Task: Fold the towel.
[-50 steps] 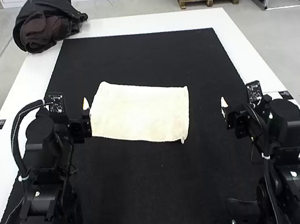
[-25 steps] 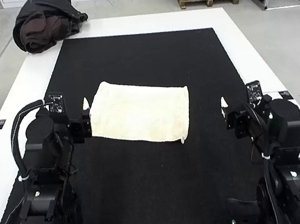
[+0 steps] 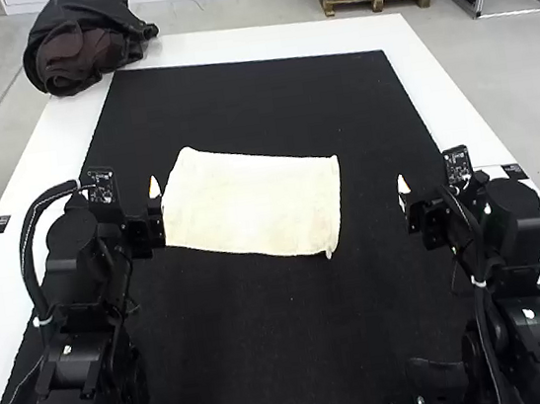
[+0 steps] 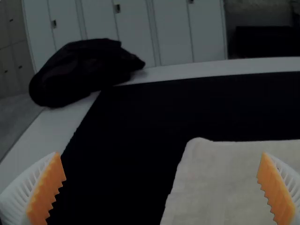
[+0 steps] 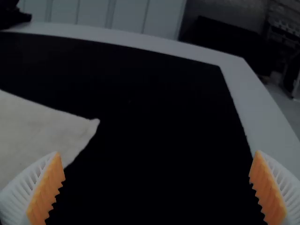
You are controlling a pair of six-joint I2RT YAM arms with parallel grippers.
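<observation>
Cream towel (image 3: 250, 205) lies spread near the middle of the black mat (image 3: 300, 357), ungripped, its four-o'clock corner (image 3: 330, 251) jutting slightly; whether any layer is doubled, I cannot tell. At its nine o'clock, close by, the left gripper (image 4: 161, 153) has its fingers spread; at three o'clock, farther off, the right gripper (image 5: 157, 153) is likewise wide. The step looks like preparing a first grip: next, presumably, lower both to the near corners, pinch, and carry that edge toward twelve.

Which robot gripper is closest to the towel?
The left gripper. It is right by the towel's left edge, while a strip of black mat shows between the towel and the right gripper.
</observation>
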